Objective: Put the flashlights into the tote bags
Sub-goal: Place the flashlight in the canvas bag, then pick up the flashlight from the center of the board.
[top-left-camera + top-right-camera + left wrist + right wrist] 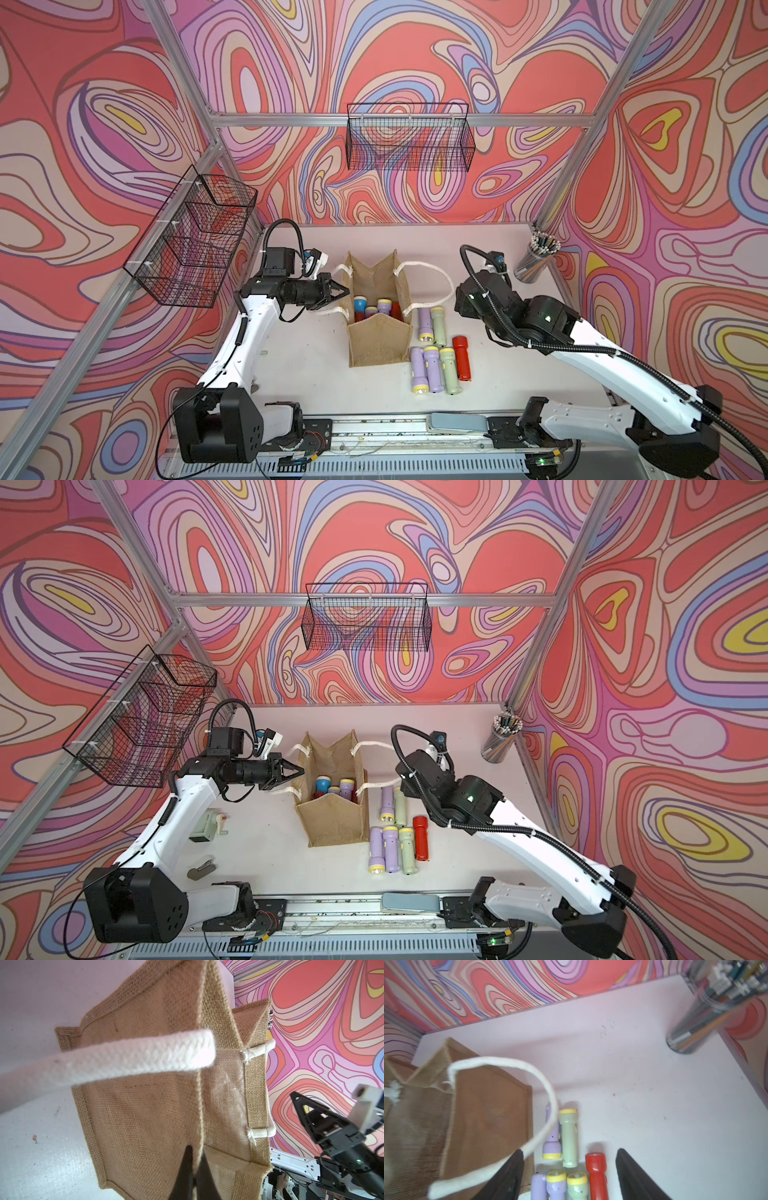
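The left gripper (347,291) is clamped tight on the side wall of the bag (378,340), which stands upright on the table (299,357). A few flashlights (376,308) stand inside it. Six loose flashlights (434,370) lie on the table just beside the bag, and the right gripper (569,1150) hangs above them, jaws wide and holding nothing.

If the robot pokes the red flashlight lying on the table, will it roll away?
Probably: the red flashlight is a round tube lying on its side on the flat table, so a sideways poke likely rolls it. The pale green flashlight beside it would probably stop it that way. It looks like hard smooth plastic, so likely stiff, maybe slippery.
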Robot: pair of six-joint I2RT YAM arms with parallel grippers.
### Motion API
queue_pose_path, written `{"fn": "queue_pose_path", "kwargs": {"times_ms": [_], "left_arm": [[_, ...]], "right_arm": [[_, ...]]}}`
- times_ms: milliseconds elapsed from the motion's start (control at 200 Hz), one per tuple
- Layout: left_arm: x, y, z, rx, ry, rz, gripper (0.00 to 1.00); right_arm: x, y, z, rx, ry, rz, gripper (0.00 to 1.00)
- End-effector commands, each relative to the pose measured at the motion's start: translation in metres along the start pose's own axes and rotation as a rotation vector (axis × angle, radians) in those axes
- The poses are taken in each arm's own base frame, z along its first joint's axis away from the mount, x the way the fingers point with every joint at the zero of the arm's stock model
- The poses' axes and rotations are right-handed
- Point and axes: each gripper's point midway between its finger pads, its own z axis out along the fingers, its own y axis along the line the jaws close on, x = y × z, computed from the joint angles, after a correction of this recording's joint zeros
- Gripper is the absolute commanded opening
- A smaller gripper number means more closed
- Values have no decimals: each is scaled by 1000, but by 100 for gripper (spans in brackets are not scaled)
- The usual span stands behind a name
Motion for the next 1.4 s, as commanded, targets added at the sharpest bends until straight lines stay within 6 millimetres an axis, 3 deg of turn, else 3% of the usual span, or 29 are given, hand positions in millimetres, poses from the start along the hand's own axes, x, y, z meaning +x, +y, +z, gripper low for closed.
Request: {"fn": "queue_pose_path", "kwargs": {"times_ms": [0,155,325,481,676,831,1152,1397], "left_arm": [[-3,-6,-3,15,-18,29,2],[-3,-5,-1,18,-12,20,2],[-3,-5,-1,20,-11,14,2],[-2,-4,0,18,-11,12,2],[-1,-4,-1,17,-10,13,3],[0,-3,-1,14,-8,19,3],[-1,-1,1,14,0,9,3],[-2,0,2,10,-3,5,3]], "right_arm": [[28,-49,0,136,33,128,73],[72,-66,15,118,103,207,73],[130,-59,49,90,280,216,71],[160,-48,70,85,402,145,64],[186,-36,84,60,512,69,54],[204,-30,85,24,589,56,53],[226,-47,84,97,661,61,50],[232,-64,89,210,671,52,48]]}}
